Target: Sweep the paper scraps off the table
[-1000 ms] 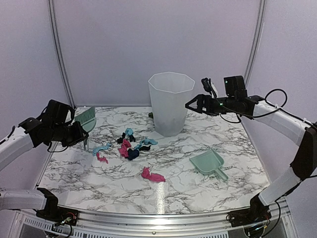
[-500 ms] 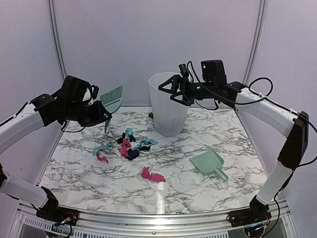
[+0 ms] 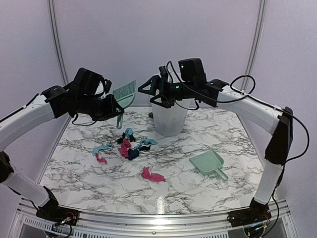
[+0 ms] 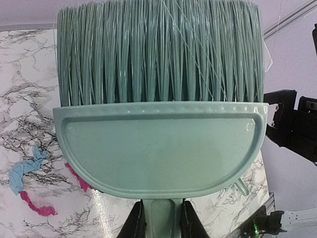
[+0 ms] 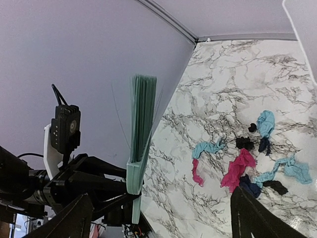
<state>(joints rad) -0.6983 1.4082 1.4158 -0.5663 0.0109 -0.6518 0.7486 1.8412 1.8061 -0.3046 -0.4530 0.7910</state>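
The left claw (image 4: 158, 222) is clamping the brush (image 4: 158, 148), bristles up; right claw (image 5: 161, 197) is gaping empty; paper scraps (image 3: 130, 147) are lying strewn sideways.

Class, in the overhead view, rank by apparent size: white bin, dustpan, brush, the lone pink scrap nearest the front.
1. white bin
2. dustpan and brush look alike; the brush is raised, so unranked
3. pink scrap

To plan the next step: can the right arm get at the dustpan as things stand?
Probably yes. The dustpan lies alone on the right arm's side of the table, nothing over it; the jaws are open and empty.
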